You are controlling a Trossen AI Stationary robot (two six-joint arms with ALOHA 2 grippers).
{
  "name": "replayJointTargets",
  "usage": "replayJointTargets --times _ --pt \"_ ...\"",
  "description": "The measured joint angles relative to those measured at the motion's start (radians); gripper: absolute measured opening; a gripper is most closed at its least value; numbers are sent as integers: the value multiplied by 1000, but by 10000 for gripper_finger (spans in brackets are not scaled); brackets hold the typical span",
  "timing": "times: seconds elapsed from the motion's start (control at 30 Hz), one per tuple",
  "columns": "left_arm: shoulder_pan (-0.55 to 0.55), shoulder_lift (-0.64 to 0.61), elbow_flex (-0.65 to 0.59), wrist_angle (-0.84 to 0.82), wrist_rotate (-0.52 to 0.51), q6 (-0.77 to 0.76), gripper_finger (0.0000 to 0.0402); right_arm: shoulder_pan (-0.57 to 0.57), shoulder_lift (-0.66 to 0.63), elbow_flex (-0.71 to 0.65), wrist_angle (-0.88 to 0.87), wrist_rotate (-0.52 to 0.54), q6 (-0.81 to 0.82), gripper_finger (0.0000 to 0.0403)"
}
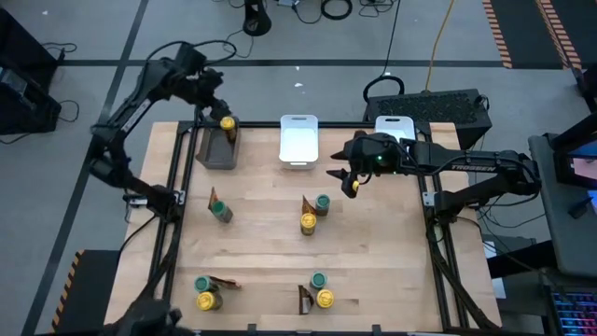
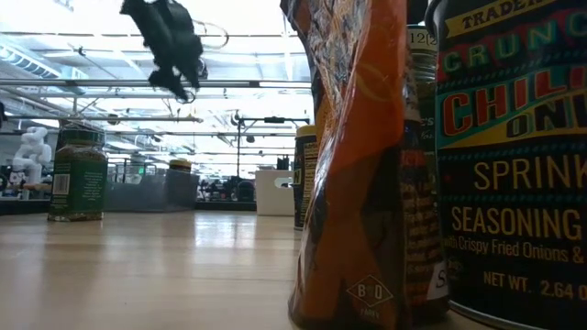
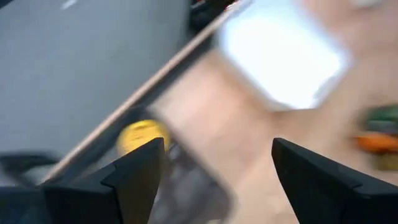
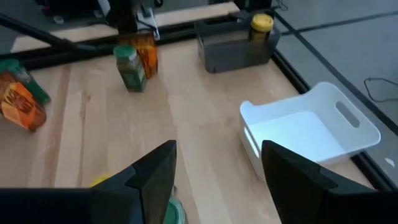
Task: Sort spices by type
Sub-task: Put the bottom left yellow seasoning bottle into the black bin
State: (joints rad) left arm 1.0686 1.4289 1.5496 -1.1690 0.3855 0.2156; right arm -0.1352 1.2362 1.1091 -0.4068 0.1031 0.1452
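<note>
Already a yellow-lidded jar (image 1: 227, 123) stands in the dark tray (image 1: 216, 149) at the table's far left corner, and my left gripper (image 1: 216, 105) hangs just above it, fingers (image 3: 134, 177) spread wide and holding nothing. The other spices lie scattered over the wooden table (image 1: 261, 233): a green-lidded jar (image 1: 221, 213) with a brown-orange packet (image 1: 214, 199) at mid-left, another mixed group (image 1: 312, 215) at the centre, and two more along the near edge. My right gripper (image 1: 347, 179) hovers beside the white tray (image 1: 298, 138), fingers (image 4: 149, 180) apart and empty. A second white tray (image 1: 394, 129) sits behind that arm.
</note>
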Motion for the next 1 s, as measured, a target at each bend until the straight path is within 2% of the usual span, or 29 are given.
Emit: replayJointTargets --times 0.17,0.23,0.53,0.8,1.0 --pt "-82 -91 -1 1 216 5 301 6 0 0 33 -4 0 219" --pt "-136 -120 -1 2 261 9 301 9 0 0 47 -4 -8 219" --pt "-385 -161 -4 8 265 60 301 17 0 0 128 -3 1 219" --pt "-563 -160 -57 67 266 100 301 79 0 0 166 9 102 219" --pt "-686 -158 -83 159 262 131 301 154 0 0 165 98 160 219"
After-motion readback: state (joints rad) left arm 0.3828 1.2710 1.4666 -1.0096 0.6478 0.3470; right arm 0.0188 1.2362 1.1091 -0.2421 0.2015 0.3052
